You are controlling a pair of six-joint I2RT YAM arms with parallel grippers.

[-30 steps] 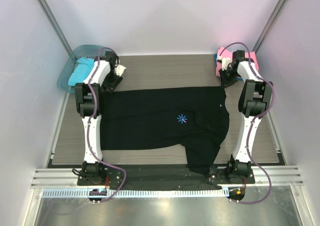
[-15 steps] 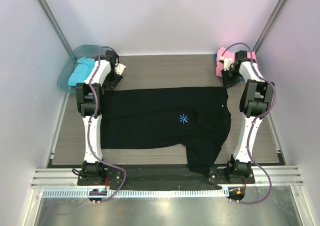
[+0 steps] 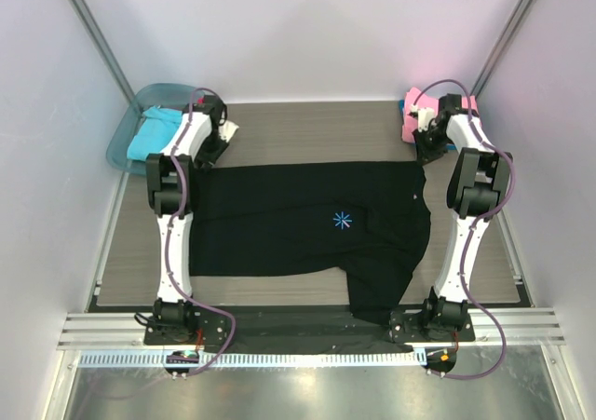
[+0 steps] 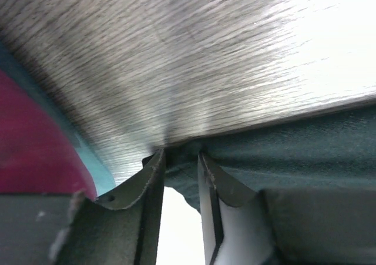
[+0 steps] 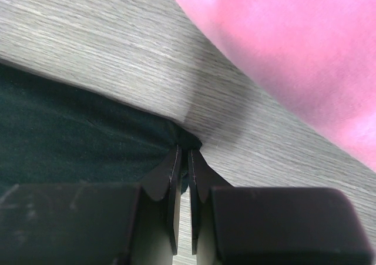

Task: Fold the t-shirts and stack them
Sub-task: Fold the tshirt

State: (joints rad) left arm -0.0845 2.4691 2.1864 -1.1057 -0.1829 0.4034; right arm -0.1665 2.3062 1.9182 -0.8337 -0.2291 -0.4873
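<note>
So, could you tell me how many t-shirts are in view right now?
4: the black t-shirt spread mid-table, a pink t-shirt at the far right corner, a turquoise t-shirt and a red one in the tub far left. More may be hidden beneath those.

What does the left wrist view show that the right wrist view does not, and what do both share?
Only the left wrist view: a red cloth and a teal strip at its left edge. Only the right wrist view: the pink t-shirt. Both: an edge of the black t-shirt at the tips of the left gripper or right gripper, on the wood-grain table.
</note>
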